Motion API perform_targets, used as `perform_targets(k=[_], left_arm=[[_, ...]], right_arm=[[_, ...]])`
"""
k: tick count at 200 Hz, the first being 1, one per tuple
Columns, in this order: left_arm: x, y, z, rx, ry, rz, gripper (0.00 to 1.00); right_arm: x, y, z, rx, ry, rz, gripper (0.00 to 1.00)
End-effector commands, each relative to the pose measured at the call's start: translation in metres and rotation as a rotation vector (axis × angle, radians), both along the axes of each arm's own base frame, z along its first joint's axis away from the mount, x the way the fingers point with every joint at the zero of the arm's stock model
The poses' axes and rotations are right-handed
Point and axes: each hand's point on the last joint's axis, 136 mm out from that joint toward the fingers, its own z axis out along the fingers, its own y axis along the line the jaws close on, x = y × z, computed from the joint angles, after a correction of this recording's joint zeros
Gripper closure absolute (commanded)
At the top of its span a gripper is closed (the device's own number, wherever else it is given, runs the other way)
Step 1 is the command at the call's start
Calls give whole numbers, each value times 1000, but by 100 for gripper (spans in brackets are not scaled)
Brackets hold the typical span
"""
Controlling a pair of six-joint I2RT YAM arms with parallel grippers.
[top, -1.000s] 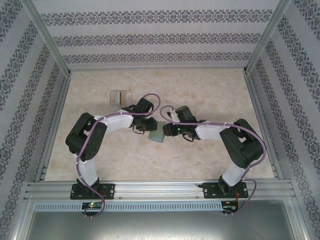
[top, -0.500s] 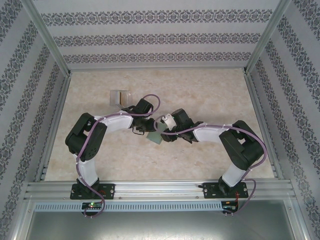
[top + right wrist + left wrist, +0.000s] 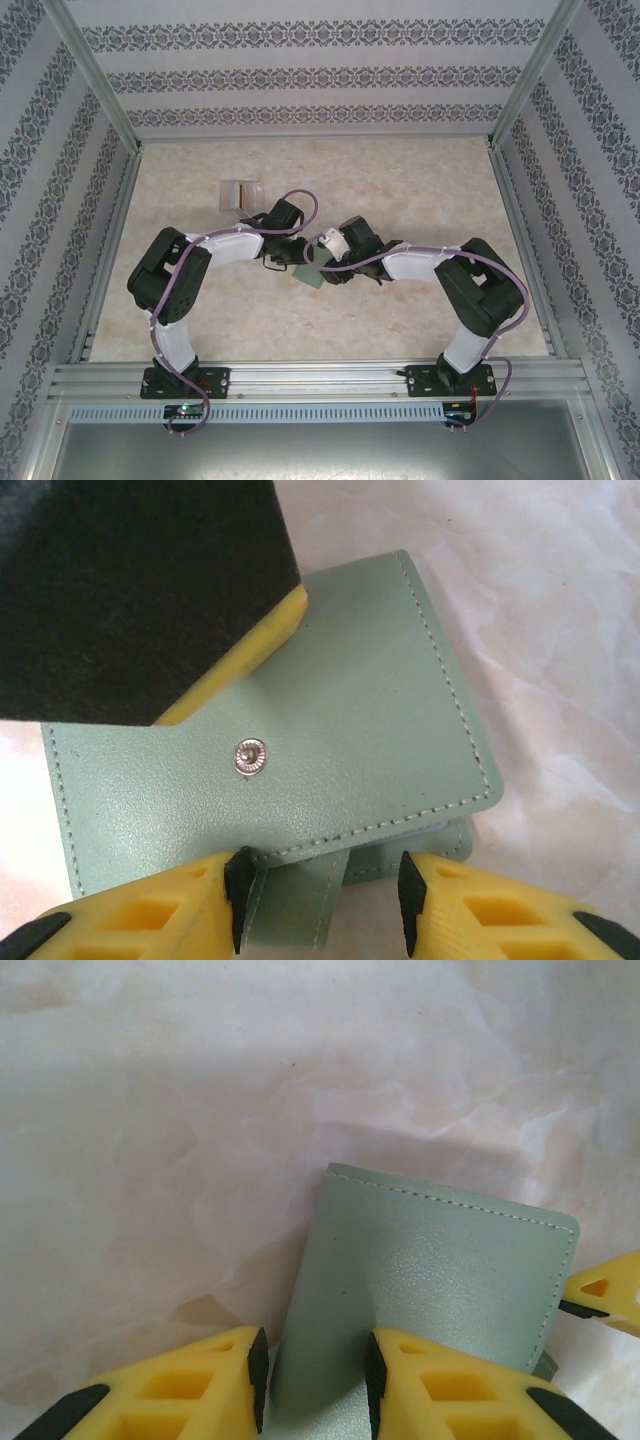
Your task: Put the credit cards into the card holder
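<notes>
A pale marbled table (image 3: 420, 180) carries a clear stand (image 3: 240, 193) toward its far left (what sits inside is too small to tell). Striped patterned walls (image 3: 320, 75) stand on three sides; aluminium rails (image 3: 320, 378) run along the near edge.
</notes>
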Motion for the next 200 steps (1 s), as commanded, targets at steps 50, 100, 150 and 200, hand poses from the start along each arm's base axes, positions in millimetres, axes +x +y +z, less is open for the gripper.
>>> perform_targets(k=[50, 100, 150, 200], left_arm=[[-21, 36, -21, 142, 36, 17, 65], [-22, 31, -20, 105, 37, 14, 65], [-32, 40, -29, 114, 75, 83, 65], [-34, 45, -37, 149, 96, 105, 65]], right_arm=[[-16, 4, -14, -24, 33, 89, 63], [-9, 6, -13, -79, -54, 89, 75], [5, -6, 17, 80, -184, -4, 82], [3, -9, 27, 258, -213, 19, 77]])
